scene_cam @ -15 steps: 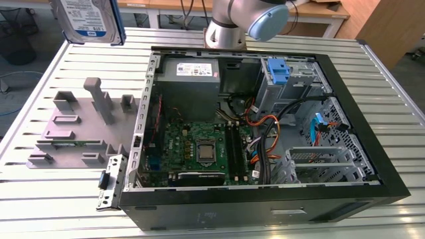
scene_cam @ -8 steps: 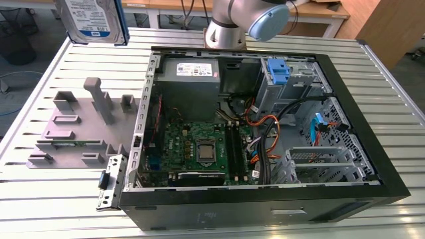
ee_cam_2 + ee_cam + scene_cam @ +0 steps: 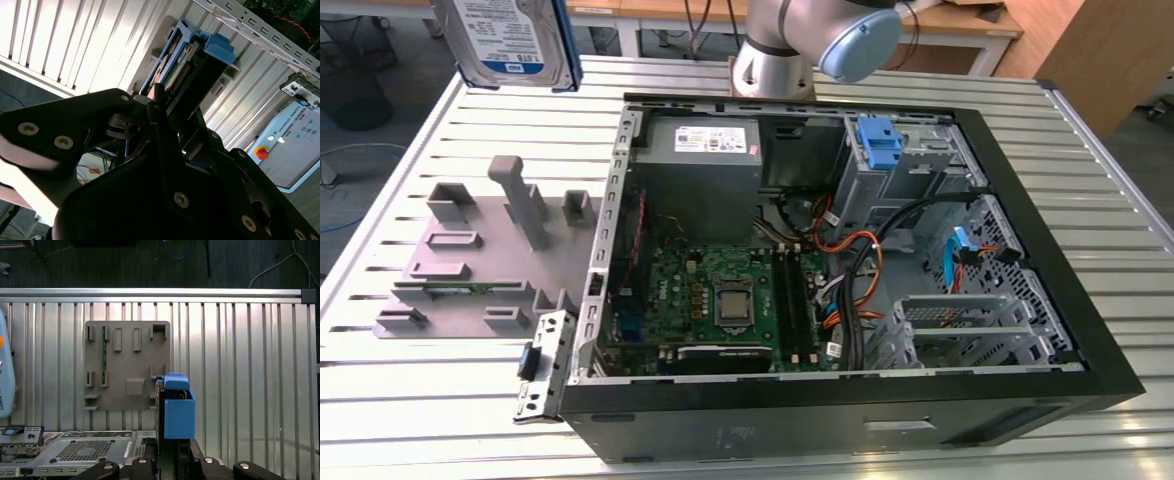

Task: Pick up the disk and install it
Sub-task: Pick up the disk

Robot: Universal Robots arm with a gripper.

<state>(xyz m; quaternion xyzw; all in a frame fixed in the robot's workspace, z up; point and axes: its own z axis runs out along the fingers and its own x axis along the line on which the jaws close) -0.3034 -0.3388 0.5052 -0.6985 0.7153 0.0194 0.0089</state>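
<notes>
The disk (image 3: 507, 40) hangs high at the top of the exterior view's left, above the far corner of the slatted table, label side facing the camera, with blue rails along its edges. In the first wrist view the disk (image 3: 177, 412) stands edge-on with its blue carrier, overlapping the lower right corner of the grey fixture plate (image 3: 125, 365). My gripper (image 3: 172, 452) is shut on the disk, its black fingers (image 3: 150, 107) clamping the drive's sides. The second wrist view shows the disk (image 3: 187, 62) running out from between the fingers, connector edge visible.
An open computer case (image 3: 1067, 300) lies on the table, with a motherboard (image 3: 720, 300), a grey power supply (image 3: 707, 140) and a blue bracket (image 3: 881, 140) in the drive bay. The grey fixture plate (image 3: 480, 250) sits left of the case. The arm's base (image 3: 781, 50) stands behind the case.
</notes>
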